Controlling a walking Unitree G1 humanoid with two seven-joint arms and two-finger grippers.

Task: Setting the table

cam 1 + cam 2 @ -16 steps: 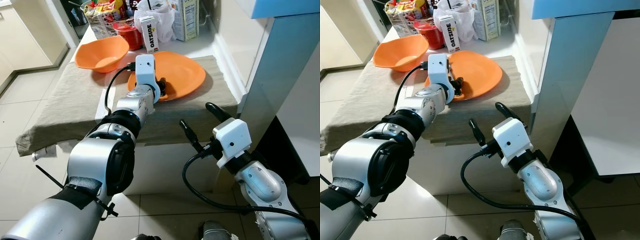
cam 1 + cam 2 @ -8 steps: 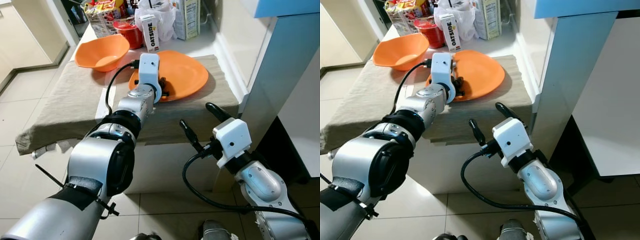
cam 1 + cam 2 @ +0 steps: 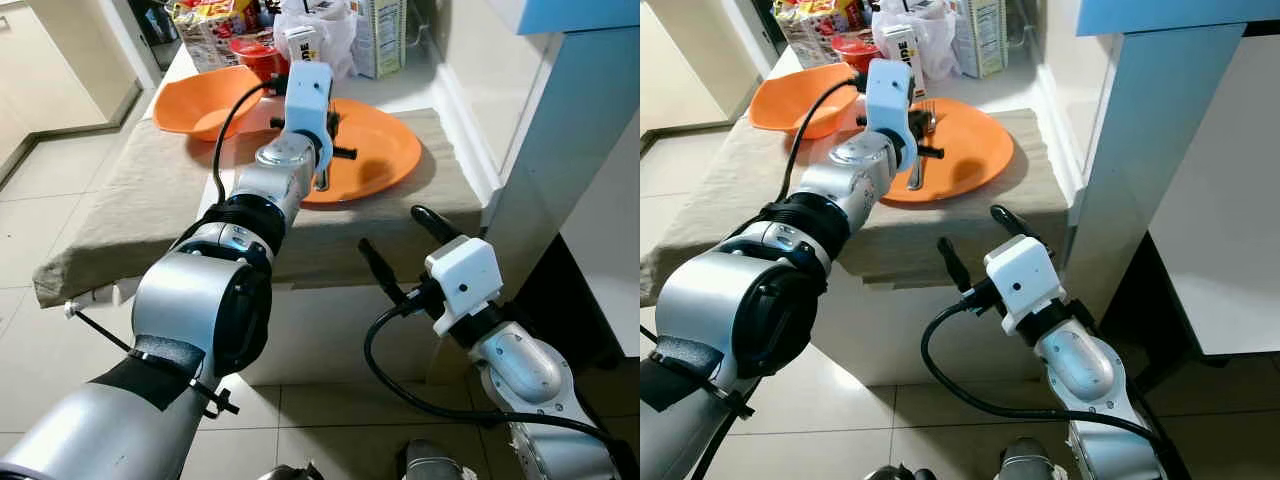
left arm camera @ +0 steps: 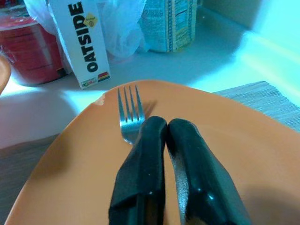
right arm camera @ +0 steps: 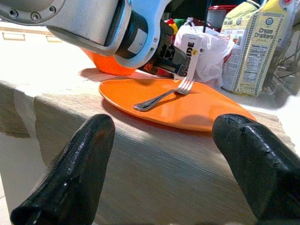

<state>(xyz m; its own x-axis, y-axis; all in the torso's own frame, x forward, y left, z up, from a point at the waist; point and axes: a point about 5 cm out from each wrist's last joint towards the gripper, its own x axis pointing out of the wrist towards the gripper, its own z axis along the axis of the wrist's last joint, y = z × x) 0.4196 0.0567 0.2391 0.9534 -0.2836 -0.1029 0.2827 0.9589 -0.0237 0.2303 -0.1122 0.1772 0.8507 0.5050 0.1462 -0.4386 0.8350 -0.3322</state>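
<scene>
Lifted off the glossy orange plate point(image 3: 375, 150), left gripper point(image 4: 161, 129) jaws pressed together above steel fork point(image 5: 161, 96).

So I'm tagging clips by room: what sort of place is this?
Most likely a home kitchen or dining corner: a cloth-covered table holds an orange plate with a fork, with an Oatside carton and cracker box behind.
</scene>
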